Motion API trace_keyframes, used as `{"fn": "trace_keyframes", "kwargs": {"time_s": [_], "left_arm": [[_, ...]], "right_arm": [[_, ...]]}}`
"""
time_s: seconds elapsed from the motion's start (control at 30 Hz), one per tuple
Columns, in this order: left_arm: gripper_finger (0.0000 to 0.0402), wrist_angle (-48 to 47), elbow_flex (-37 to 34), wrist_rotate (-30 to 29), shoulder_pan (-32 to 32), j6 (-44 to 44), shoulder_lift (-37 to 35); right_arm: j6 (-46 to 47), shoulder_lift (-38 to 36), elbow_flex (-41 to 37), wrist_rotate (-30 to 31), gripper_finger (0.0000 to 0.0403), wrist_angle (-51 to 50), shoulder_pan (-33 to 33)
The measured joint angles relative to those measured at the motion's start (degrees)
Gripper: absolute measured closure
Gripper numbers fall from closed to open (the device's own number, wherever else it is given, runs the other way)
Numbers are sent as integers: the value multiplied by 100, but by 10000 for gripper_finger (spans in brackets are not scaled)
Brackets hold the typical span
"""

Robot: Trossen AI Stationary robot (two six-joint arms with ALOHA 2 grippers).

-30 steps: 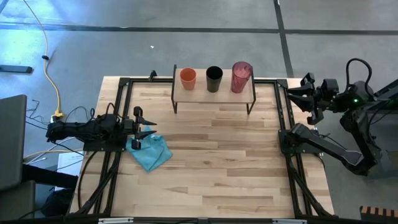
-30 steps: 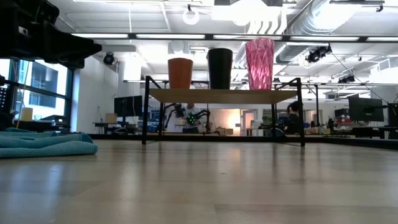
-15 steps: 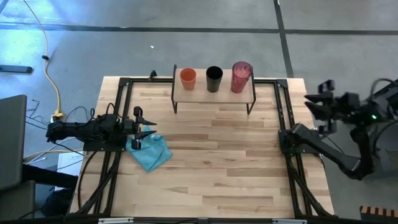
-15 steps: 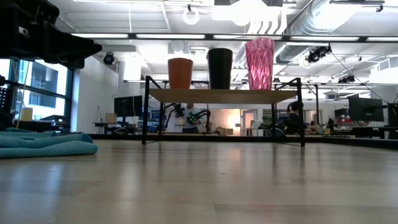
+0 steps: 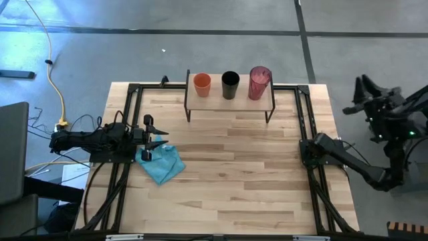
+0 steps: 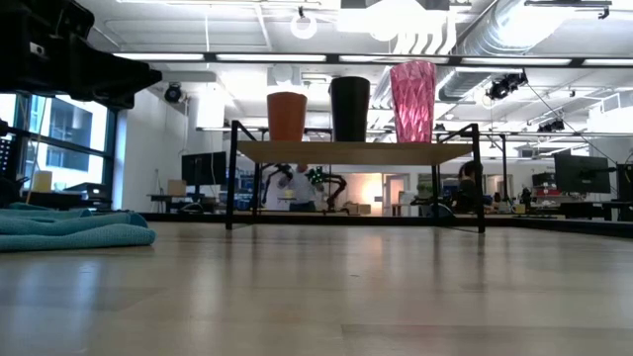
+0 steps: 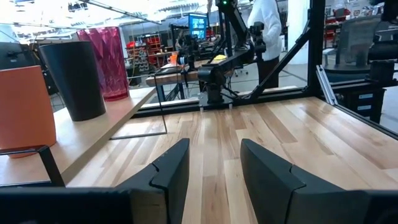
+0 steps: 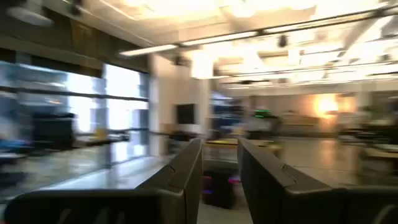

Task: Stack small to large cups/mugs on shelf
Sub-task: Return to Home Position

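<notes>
Since the orange cup [image 5: 202,83], black cup [image 5: 230,84] and pink tumbler [image 5: 259,82] stand by rising height on the shelf [image 5: 227,104], well apart from either, the left jaws beside the cloth [image 5: 162,165] and right jaws beyond the desk [image 5: 227,181] gape released, grasping nothing.

Wooden table [image 5: 234,181], blue cloth [image 5: 162,164] and shelf [image 5: 221,104] on it, 3 cups [image 5: 230,85] on shelf

Cup [image 5: 202,83] nearest left gripper [image 7: 214,149]: plain orange. Middle cup [image 5: 230,83]: plain black. Tumbler [image 5: 259,82]: translucent pink-red, ribbed. Shelf [image 5: 231,105]: light wood, black legs. Cloth [image 5: 162,165] beside left gripper: light blue. Both grippers, right gripper [image 8: 220,149] too: black. Table [image 5: 234,181]: pale striped wood.
</notes>
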Motion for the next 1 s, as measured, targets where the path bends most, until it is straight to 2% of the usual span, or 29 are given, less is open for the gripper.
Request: {"fn": "trace_keyframes", "kwargs": {"time_s": [0.2,0.37,0.47,0.8,1.0], "left_arm": [[268,0,0,0,0,0,-1],[268,0,0,0,0,2,0],[268,0,-2,0,0,2,0],[268,0,-2,-1,0,2,-1],[268,0,-2,0,0,2,-2]], "right_arm": [[-540,-184,-2,952,308,-661,549],[-194,-617,-1,1532,308,-1295,1346],[-128,-606,94,1875,308,-1557,1786],[-1099,-610,191,3113,308,-1051,3719],[-964,-610,415,3468,308,-1380,4736]]}}
